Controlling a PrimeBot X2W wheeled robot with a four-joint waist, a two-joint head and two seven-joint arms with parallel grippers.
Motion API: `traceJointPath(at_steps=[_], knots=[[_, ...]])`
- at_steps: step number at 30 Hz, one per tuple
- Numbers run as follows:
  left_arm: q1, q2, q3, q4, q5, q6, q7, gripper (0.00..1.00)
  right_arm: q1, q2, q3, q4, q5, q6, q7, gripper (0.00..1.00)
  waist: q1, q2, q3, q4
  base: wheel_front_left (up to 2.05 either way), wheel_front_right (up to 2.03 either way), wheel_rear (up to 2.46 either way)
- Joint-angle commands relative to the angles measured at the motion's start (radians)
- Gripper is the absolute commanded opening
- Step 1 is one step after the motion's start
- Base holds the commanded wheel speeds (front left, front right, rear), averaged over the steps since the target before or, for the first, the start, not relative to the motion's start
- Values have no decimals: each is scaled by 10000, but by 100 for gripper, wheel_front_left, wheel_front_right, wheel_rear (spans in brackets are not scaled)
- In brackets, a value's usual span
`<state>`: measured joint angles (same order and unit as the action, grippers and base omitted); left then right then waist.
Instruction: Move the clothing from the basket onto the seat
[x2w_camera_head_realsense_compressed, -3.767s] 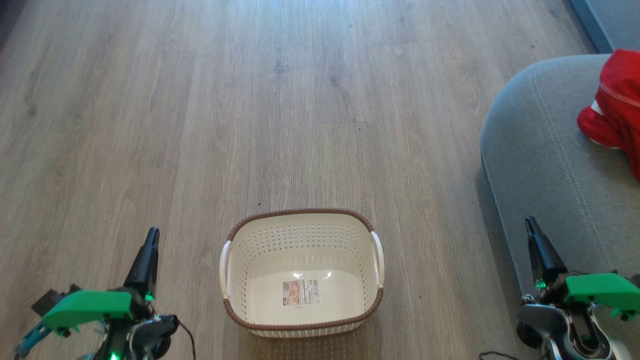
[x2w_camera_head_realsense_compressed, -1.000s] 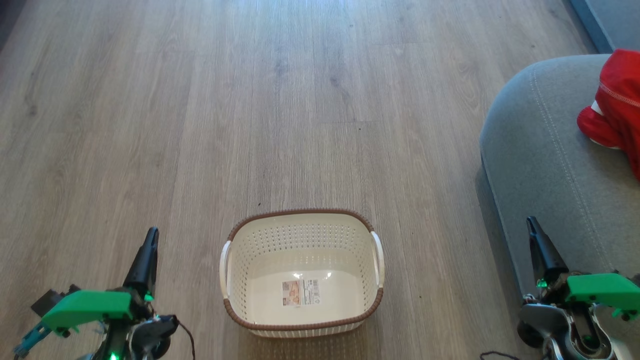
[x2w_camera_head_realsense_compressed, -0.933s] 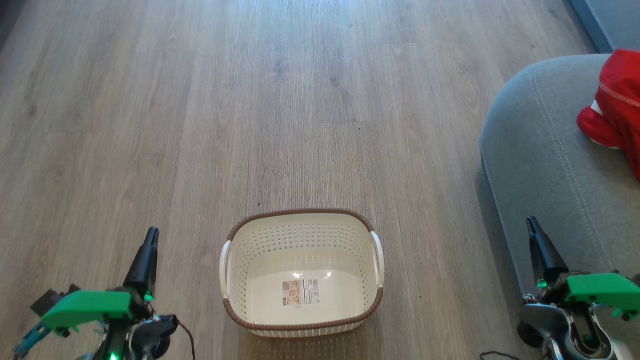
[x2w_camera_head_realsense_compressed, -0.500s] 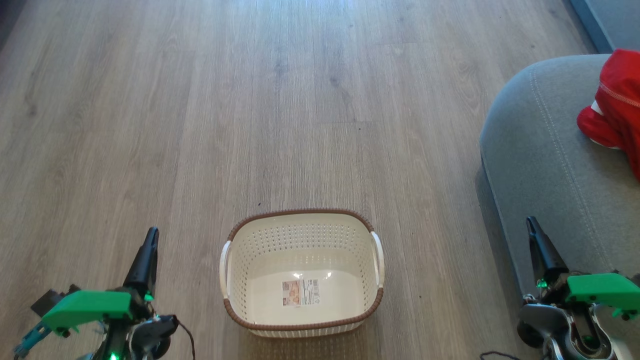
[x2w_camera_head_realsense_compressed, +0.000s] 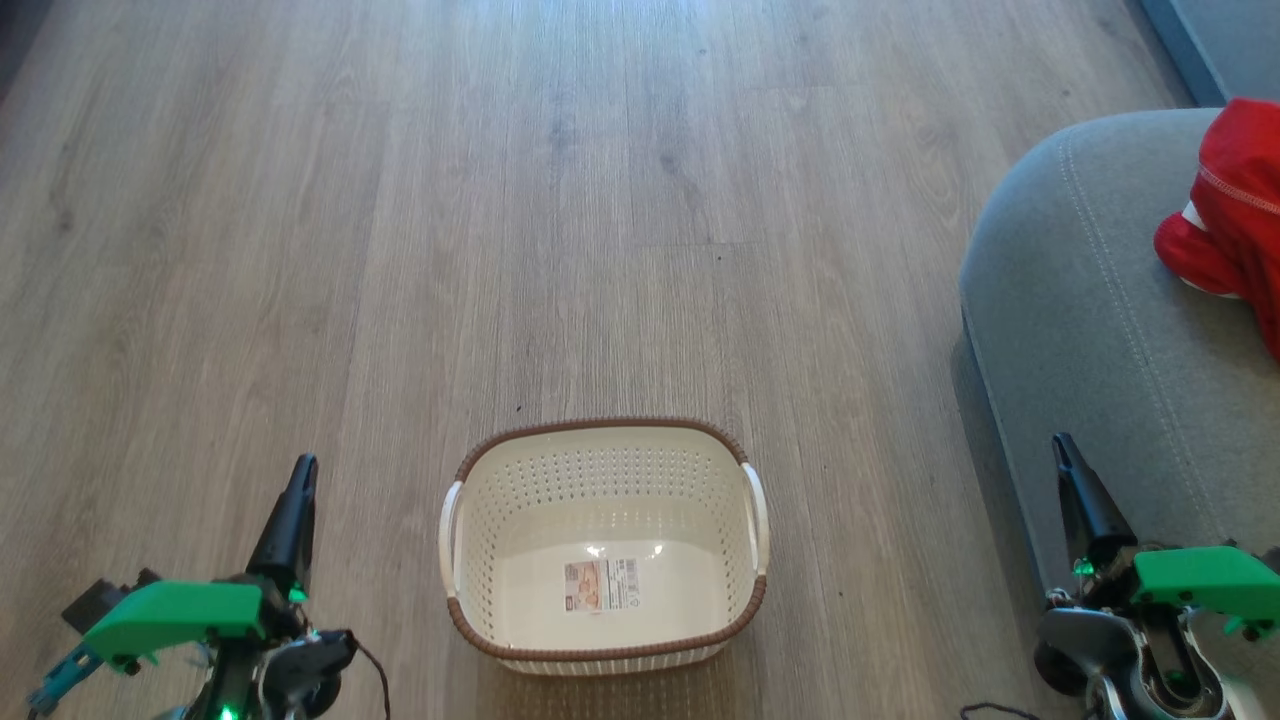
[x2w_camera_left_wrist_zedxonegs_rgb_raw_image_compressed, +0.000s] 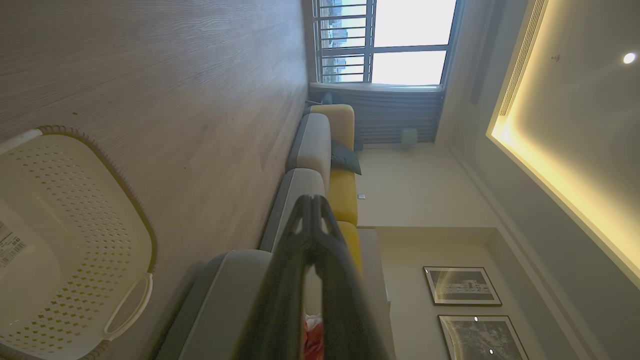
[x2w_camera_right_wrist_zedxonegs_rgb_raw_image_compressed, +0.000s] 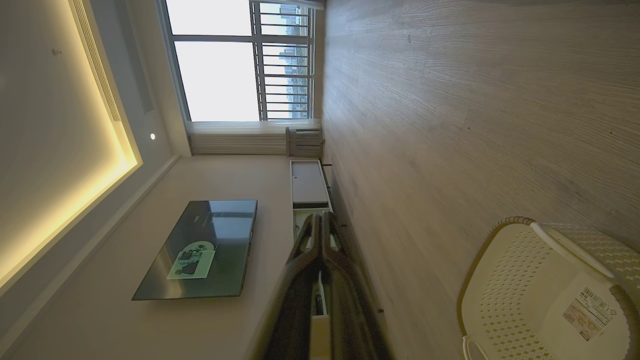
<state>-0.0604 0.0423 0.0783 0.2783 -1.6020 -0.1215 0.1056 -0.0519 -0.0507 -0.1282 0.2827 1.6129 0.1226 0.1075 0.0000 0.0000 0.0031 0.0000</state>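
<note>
The cream basket (x2w_camera_head_realsense_compressed: 604, 470) with its brown rim stands on the wood floor at the bottom centre, holding nothing but a label sticker (x2w_camera_head_realsense_compressed: 601, 584); it also shows in the wrist views (x2w_camera_left_wrist_zedxonegs_rgb_raw_image_compressed: 65, 210) (x2w_camera_right_wrist_zedxonegs_rgb_raw_image_compressed: 525, 280). Red clothing (x2w_camera_head_realsense_compressed: 1232, 215) with a pale stitched hem lies on the grey seat (x2w_camera_head_realsense_compressed: 1090, 300) at the right edge. My left gripper (x2w_camera_head_realsense_compressed: 303, 467) hangs shut left of the basket, tips together (x2w_camera_left_wrist_zedxonegs_rgb_raw_image_compressed: 312, 200). My right gripper (x2w_camera_head_realsense_compressed: 1060, 443) is shut over the seat's front edge, tips touching (x2w_camera_right_wrist_zedxonegs_rgb_raw_image_compressed: 320, 217). Neither holds anything.
Bare wood floor (x2w_camera_head_realsense_compressed: 560, 200) stretches ahead and to the left. The sofa runs on toward a window (x2w_camera_left_wrist_zedxonegs_rgb_raw_image_compressed: 385, 42), with grey and yellow cushions (x2w_camera_left_wrist_zedxonegs_rgb_raw_image_compressed: 345, 190). A television (x2w_camera_right_wrist_zedxonegs_rgb_raw_image_compressed: 200, 250) and a low cabinet (x2w_camera_right_wrist_zedxonegs_rgb_raw_image_compressed: 307, 185) line the opposite wall.
</note>
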Motion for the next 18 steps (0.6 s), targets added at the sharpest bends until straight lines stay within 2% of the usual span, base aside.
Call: traceJointPath(at_steps=[1,18], knots=[[-477,79,354,-332,-67,-92,76,0,-559,-12,157,-380,-33,81,47,0,0,0,0,0,0,0,0],[-477,79,353,-332,-67,-92,76,0,-559,-8,151,-380,-37,81,51,0,0,0,0,0,0,0,0]])
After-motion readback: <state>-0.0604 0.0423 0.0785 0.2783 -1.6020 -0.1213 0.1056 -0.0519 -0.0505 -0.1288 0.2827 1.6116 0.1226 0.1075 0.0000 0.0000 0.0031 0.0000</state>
